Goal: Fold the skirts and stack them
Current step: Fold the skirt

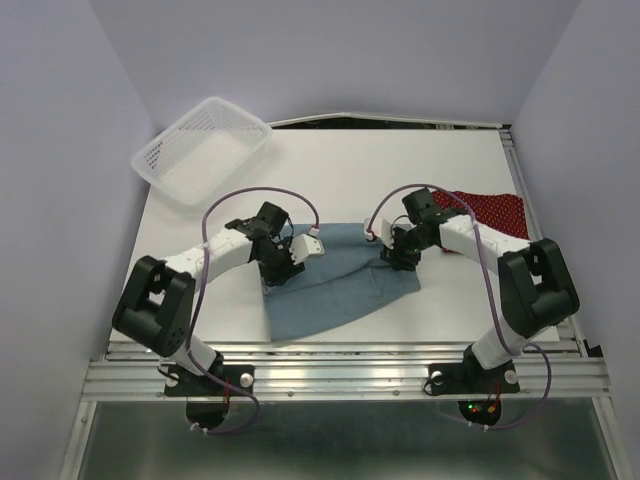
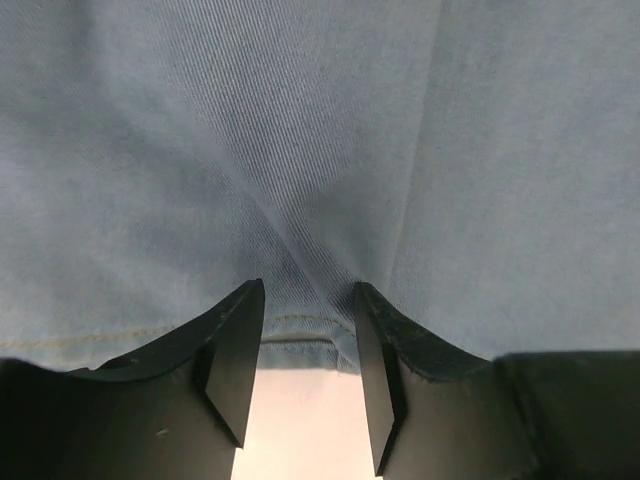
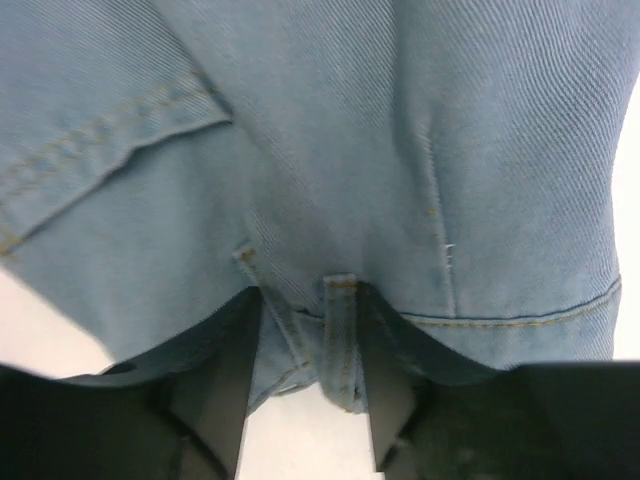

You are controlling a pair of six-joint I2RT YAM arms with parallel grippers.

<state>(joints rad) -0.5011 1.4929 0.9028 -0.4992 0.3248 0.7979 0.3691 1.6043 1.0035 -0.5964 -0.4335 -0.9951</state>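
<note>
Near centre, the denim skirt [image 1: 335,285] lies flat, its long axis 9-to-3 o'clock. The left gripper [image 1: 285,268] sits at its 9 o'clock hem, fingers [image 2: 235,350] parted, gripping nothing. The right gripper [image 1: 395,255] is at 3 o'clock, parted loosely around the waistband. Farther off at 2 o'clock lies the red skirt [image 1: 492,212], nearer the right arm.

What we cannot see at the grippers

From above, the tips of the left gripper [image 2: 308,290] and right gripper [image 3: 310,295] are hidden under their own wrists. Out past the right gripper, its arm covers the near edge of the red skirt [image 1: 495,212], whose dots are small but visible. Up close, the denim skirt [image 2: 320,150] is cut off ahead of and beside each gripper, and we cannot tell whether the fold between the right fingers [image 3: 215,400] touches them.
</note>
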